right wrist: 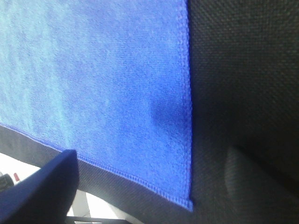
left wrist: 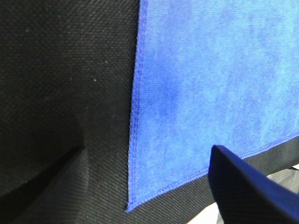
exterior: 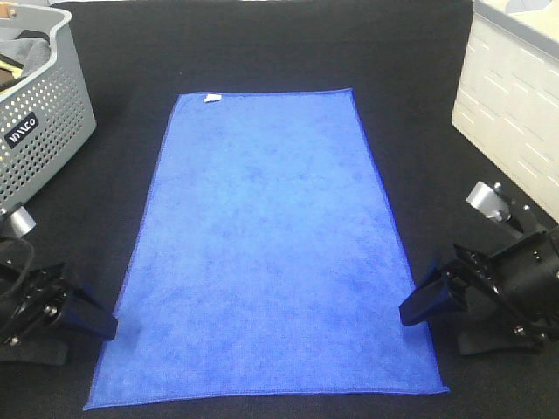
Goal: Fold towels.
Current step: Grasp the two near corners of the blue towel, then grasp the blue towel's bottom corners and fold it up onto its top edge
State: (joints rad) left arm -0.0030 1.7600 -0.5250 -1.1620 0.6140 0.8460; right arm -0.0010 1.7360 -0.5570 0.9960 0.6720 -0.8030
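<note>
Towel (exterior: 271, 244) is lying flat & unfolded on the black worktop (exterior: 419, 70), long axis running away from the robot, white tag (exterior: 210, 97) at far-left corner. L gripper (exterior: 94, 321) is sitting by the near-left corner, R gripper (exterior: 421, 303) just beside the near-right edge. Both pairs of fingers (left wrist: 247, 186) are standing spread, gripping nothing, w/ a near corner lying between each pair. Prob. step: pinching both near corners. Going in low, catching hem only, then lifting both sides evenly & laying near edge square onto far edge.
</note>
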